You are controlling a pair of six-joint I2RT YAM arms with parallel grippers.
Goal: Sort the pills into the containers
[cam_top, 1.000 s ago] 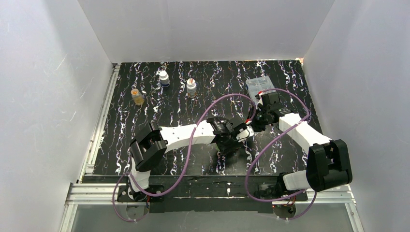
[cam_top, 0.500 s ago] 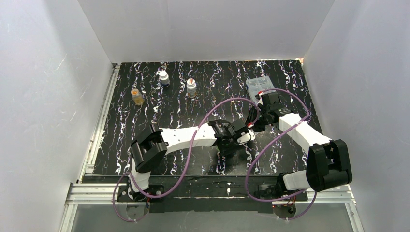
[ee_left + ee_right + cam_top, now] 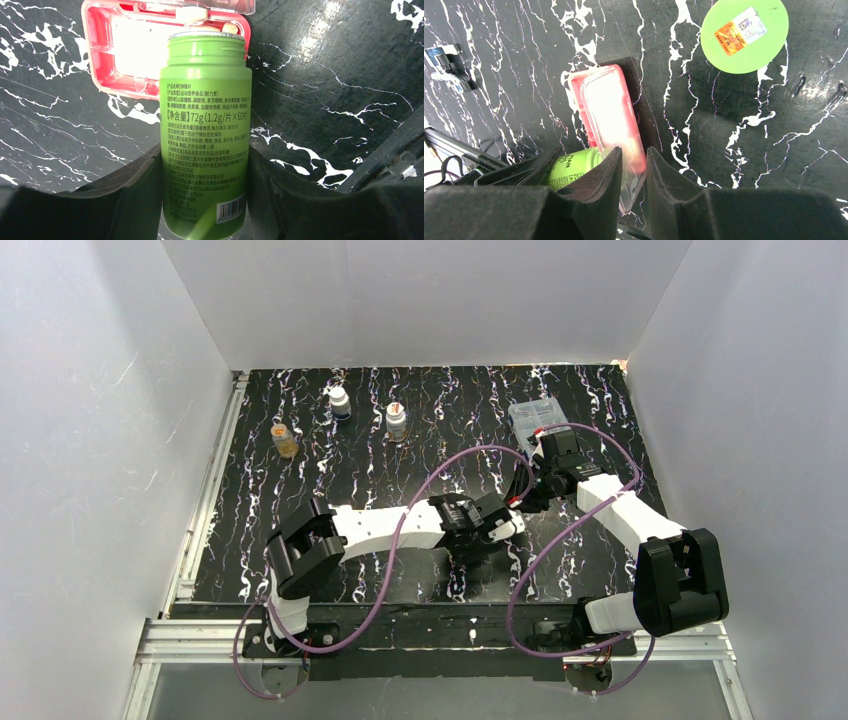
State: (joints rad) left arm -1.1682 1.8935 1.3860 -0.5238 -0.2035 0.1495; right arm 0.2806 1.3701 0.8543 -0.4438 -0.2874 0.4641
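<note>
My left gripper [image 3: 205,170] is shut on an uncapped green pill bottle [image 3: 206,115]. The bottle is tipped with its mouth over the open red pill case [image 3: 100,55] and its whitish compartments [image 3: 142,45]. A pale pill [image 3: 230,27] lies in the case just past the bottle's mouth. My right gripper [image 3: 634,165] is shut on the edge of the case's clear lid [image 3: 611,110] and holds it up. The bottle [image 3: 569,167] shows to its left in that view. In the top view both grippers meet at mid-table, the left gripper [image 3: 500,524] beside the right gripper [image 3: 522,502].
The bottle's green cap [image 3: 744,35] lies flat on the table beyond the case. Three small bottles [image 3: 340,402] [image 3: 397,420] [image 3: 285,440] stand at the back left. A clear plastic box [image 3: 535,418] lies at the back right. White walls enclose the table.
My left gripper has shifted slightly left and nearer with the green bottle in it. The right arm has hardly moved.
</note>
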